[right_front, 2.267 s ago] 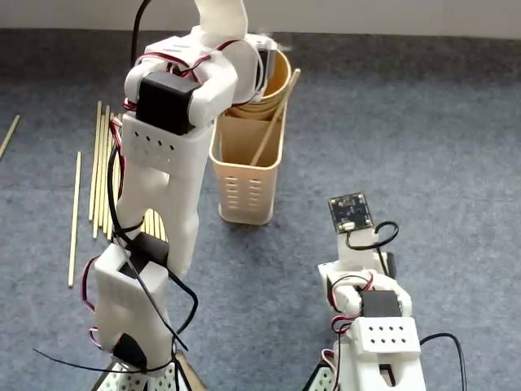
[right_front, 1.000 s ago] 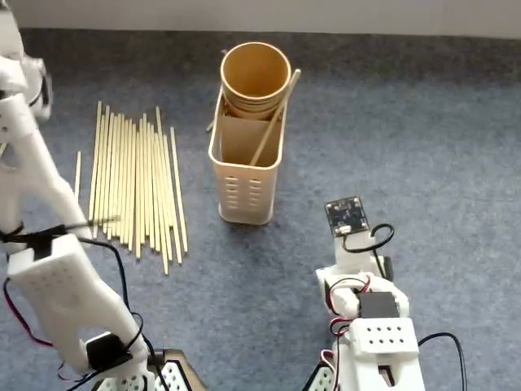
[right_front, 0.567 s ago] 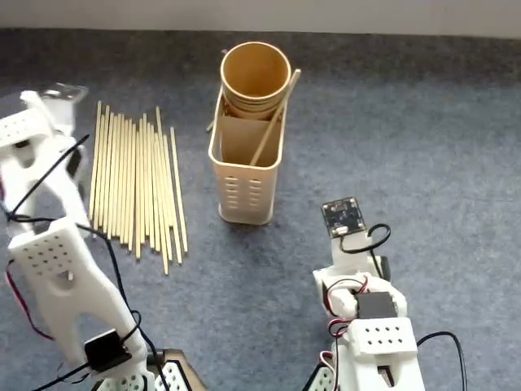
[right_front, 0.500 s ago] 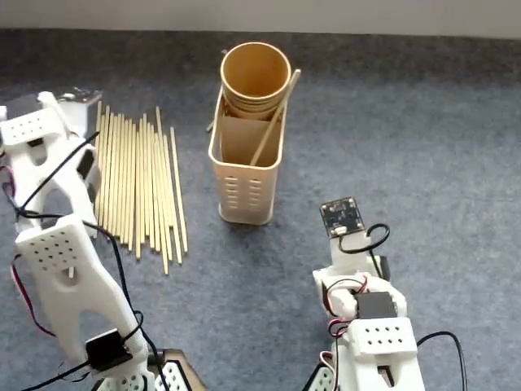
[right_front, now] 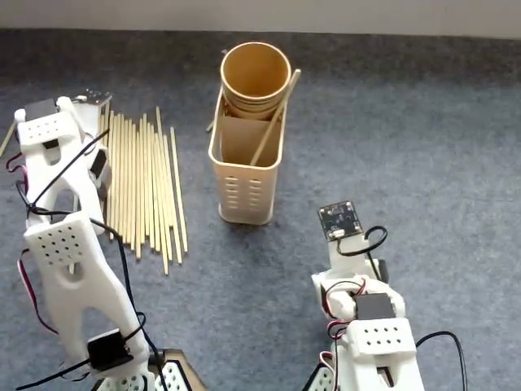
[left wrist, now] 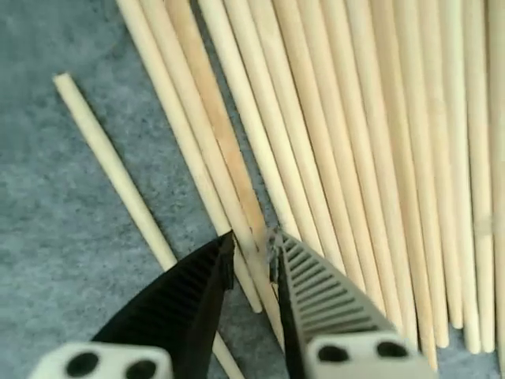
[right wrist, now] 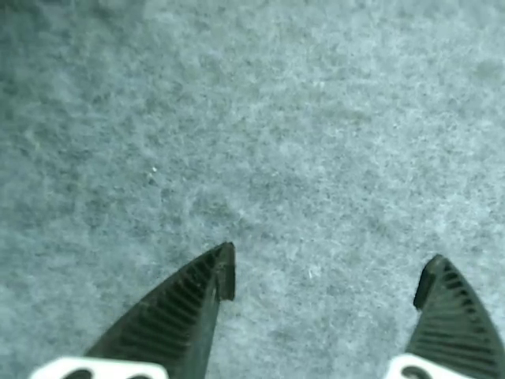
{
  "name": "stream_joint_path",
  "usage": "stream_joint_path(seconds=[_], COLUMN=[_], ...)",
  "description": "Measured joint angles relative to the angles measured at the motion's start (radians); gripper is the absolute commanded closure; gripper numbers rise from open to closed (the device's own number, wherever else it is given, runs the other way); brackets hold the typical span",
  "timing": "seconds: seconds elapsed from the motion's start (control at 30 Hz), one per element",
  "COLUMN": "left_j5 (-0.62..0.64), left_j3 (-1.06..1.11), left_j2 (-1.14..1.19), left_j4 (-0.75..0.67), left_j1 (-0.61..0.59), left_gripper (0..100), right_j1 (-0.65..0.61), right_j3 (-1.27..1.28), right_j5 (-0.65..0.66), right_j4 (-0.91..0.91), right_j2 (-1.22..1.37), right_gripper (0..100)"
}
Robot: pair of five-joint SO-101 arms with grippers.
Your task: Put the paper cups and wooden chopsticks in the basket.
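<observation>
- The wooden chopsticks (right_front: 145,175) lie in a row on the surface (right_front: 407,122). The leftmost ones are hidden under the left arm (right_front: 59,171).
- One chopstick (right_front: 275,118) leans in the basket (right_front: 244,187), against the stacked paper cups (right_front: 255,72).
- The left pincer (left wrist: 251,249) is barely spread, its tips straddling a chopstick.
- The right pincer (right wrist: 327,272) is spread wide over bare surface.
- The left arm has swung from the basket to the row.
</observation>
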Motion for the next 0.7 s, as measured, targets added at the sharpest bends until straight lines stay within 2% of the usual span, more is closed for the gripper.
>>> stream_joint_path(seconds=[0.43, 0.53, 0.67, 0.7], left_j5=[0.020, 0.020, 0.020, 0.020], left_j3=[-0.002, -0.002, -0.003, -0.006], left_j2=[0.057, 0.057, 0.057, 0.057], left_j4=[-0.066, -0.066, -0.068, -0.068], left_j1=[-0.020, 0.011, 0.066, 0.074], left_gripper=[89, 89, 100, 99], right_j1=[0.000, 0.000, 0.000, 0.000], right_j3=[0.000, 0.000, 0.000, 0.000], right_j5=[0.000, 0.000, 0.000, 0.000], right_j4=[0.000, 0.000, 0.000, 0.000], right_j2=[0.000, 0.000, 0.000, 0.000], right_gripper=[64.1, 64.1, 64.1, 64.1])
